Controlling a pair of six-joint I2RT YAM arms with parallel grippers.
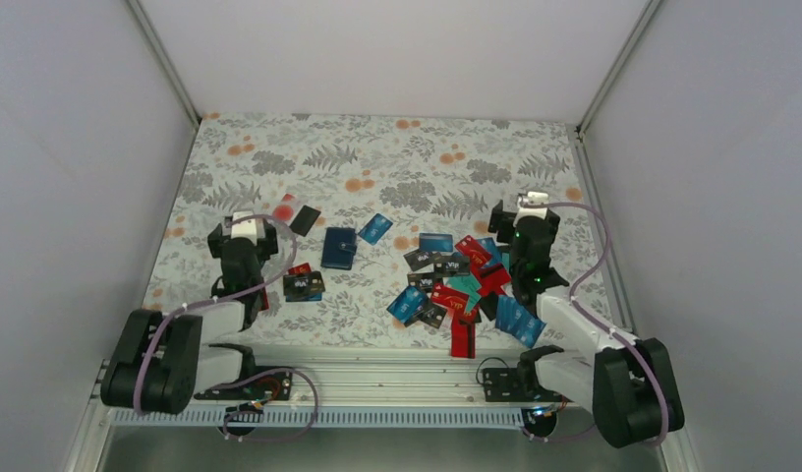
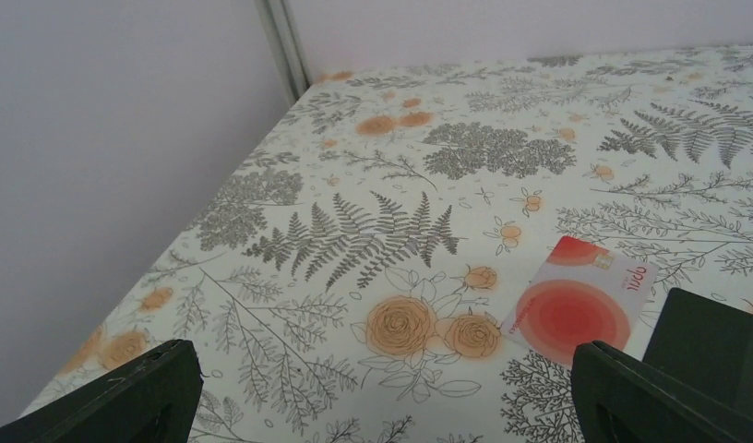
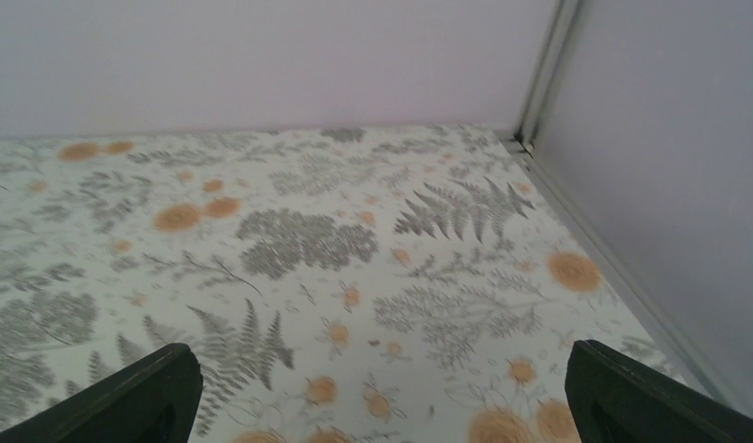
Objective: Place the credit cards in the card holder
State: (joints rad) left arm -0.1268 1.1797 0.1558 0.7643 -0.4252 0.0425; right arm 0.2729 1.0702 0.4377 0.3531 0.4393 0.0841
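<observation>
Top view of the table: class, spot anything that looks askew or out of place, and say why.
The credit cards lie in a jumbled, overlapping heap on the right, at all angles. One red card at the near side seems to stick out over the edge of the patterned cloth. The card holder lies apart.

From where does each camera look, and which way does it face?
Top external: above and behind, looking down on both arms and the floral table.
Left wrist: faces far left corner; open left gripper shows.
Right wrist: faces far right corner; open right gripper shows.
Shared: top and left wrist show the red-and-white card.
</observation>
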